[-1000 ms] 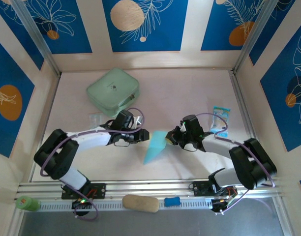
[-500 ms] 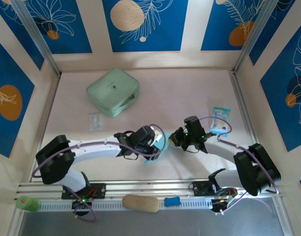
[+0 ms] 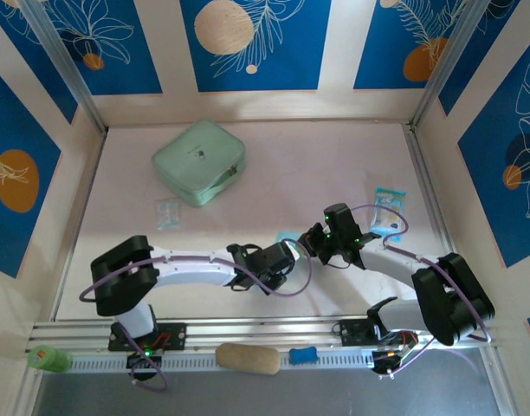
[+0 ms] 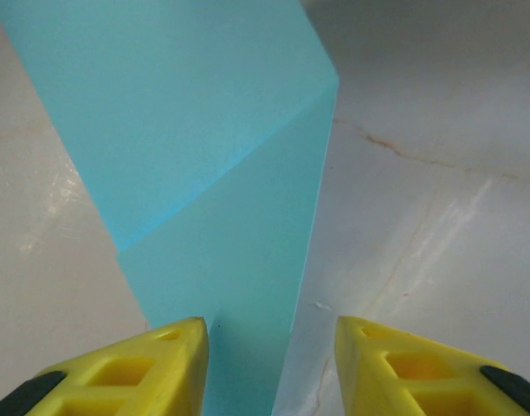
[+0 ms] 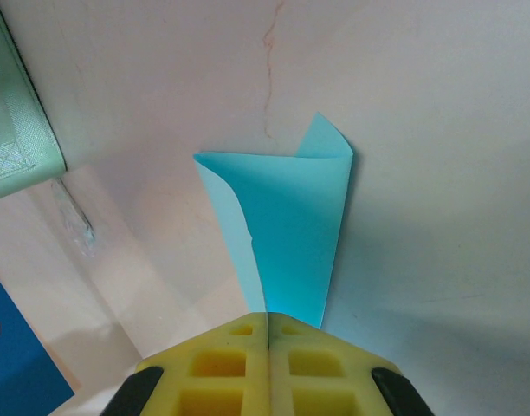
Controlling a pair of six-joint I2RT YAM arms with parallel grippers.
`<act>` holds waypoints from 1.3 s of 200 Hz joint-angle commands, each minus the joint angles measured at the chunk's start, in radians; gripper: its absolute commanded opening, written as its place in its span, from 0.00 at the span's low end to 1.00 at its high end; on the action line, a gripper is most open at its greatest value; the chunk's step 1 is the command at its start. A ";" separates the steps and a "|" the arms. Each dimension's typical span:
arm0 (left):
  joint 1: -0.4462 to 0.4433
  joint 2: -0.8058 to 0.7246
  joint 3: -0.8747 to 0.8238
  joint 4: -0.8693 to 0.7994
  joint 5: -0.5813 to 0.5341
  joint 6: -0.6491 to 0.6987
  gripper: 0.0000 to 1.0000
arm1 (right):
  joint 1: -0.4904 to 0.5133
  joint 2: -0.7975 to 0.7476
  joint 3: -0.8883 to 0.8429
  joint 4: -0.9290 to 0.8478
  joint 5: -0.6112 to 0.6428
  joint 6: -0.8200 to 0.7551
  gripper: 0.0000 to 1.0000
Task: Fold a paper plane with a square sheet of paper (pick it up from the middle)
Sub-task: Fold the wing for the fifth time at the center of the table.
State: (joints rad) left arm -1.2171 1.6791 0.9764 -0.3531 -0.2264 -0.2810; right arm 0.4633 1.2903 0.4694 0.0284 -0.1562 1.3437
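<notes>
**Right pincer** point(image 5: 267, 322): the jaws are pressed together, clamped on the narrow end of the folded blue paper point(image 5: 291, 225). The paper widens ahead of the fingertips. At its far end one corner stands up, and its left flap bows outward.

**Left pincer** point(image 4: 269, 336): the jaws stand partly apart and grip nothing. The paper runs forward out of the gap between the yellow fingers point(image 4: 165, 351). Its left edge passes by the left finger. A strip of bare table point(image 4: 438, 173) separates its right edge from the right finger. A diagonal crease crosses the paper ahead of this pincer.

**Top view**: the two pincers sit close together, nearly tip to tip, with the paper between them. The green case point(image 3: 199, 161) lies well apart, beyond and to the left of the left pincer. A printed packet point(image 3: 389, 204) lies near the right arm, behind the right pincer.
</notes>
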 commanded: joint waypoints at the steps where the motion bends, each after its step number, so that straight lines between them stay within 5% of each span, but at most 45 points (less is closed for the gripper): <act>1: -0.021 0.032 0.040 -0.055 -0.079 0.000 0.38 | -0.003 -0.016 0.027 -0.025 -0.003 0.014 0.00; 57: -0.030 0.041 0.047 -0.068 -0.114 -0.012 0.25 | -0.006 -0.017 0.027 -0.024 -0.005 0.014 0.00; 260: -0.030 0.061 0.049 -0.086 -0.122 -0.059 0.08 | -0.011 -0.021 0.012 -0.015 -0.008 0.017 0.00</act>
State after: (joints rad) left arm -1.2396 1.7191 0.9985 -0.4053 -0.3382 -0.3168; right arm 0.4576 1.2903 0.4698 0.0288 -0.1566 1.3445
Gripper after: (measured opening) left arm 0.087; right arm 0.042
